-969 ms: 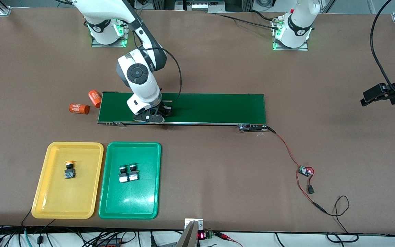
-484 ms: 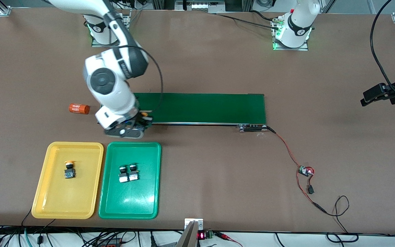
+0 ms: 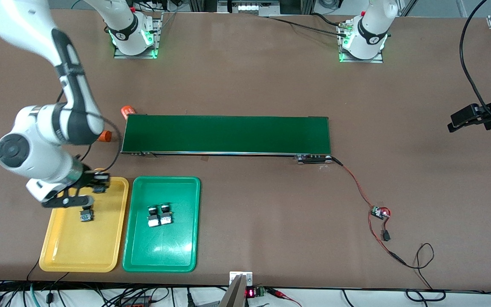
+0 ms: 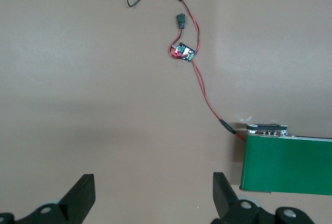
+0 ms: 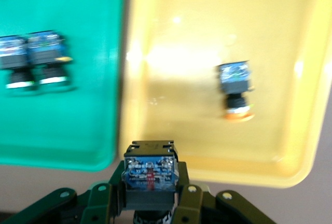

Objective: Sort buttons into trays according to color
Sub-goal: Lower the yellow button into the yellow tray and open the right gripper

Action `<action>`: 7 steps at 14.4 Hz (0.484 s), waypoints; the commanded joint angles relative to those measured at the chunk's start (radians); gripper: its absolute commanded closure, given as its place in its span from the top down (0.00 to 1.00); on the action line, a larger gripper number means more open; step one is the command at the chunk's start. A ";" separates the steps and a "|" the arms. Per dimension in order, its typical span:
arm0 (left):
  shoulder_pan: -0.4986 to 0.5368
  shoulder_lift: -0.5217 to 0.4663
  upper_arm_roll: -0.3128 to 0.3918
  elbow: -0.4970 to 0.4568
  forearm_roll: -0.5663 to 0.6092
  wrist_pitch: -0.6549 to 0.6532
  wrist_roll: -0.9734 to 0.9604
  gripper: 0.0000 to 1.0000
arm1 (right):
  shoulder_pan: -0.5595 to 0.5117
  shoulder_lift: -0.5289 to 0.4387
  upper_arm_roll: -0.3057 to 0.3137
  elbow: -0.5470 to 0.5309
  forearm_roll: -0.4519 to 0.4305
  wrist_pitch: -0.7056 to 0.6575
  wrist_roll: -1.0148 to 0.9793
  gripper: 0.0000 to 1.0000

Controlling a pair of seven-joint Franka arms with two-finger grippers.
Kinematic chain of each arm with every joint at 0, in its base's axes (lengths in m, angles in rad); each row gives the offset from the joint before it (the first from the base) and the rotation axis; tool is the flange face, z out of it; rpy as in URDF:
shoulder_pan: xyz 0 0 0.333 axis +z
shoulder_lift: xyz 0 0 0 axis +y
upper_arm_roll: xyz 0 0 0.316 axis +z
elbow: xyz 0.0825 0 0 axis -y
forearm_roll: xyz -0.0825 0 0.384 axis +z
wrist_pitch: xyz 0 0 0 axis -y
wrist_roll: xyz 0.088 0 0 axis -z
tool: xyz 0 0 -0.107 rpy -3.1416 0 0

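Gripping a dark, blocky button [image 5: 150, 175], right gripper [image 3: 94, 183] clamped tight on its body, up in the air over the rim of the yellow tray [image 3: 58, 251] at the end nearest the belt. Showing a blue-and-red printed face on the held button's square end in the right wrist view. Lying on its side in the glossy, shallow, round-cornered yellow tray: one more button [image 3: 86, 214], dark body, yellow cap. Resting side by side, touching, in the matching green tray [image 3: 139, 256]: two buttons [image 3: 160, 215] with pale-faced blocks and green caps. Sitting just beside each other, both trays, on the matte brown table [image 3: 271, 76]. Stretching flat and dark green, a long belt [image 3: 228, 134], farther from the front camera than the trays. Waiting at the left arm's end of the table, left gripper [image 4: 154, 195], black fingers spread wide, holding nothing.
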 commanded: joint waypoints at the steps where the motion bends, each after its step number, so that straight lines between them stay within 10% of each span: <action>1: -0.008 0.006 -0.002 0.015 0.001 -0.011 0.011 1.00 | -0.038 0.102 0.020 0.097 0.000 0.048 -0.048 0.15; 7: -0.008 0.005 -0.003 0.022 0.001 -0.014 0.013 1.00 | -0.074 0.247 0.019 0.103 -0.007 0.298 -0.055 0.15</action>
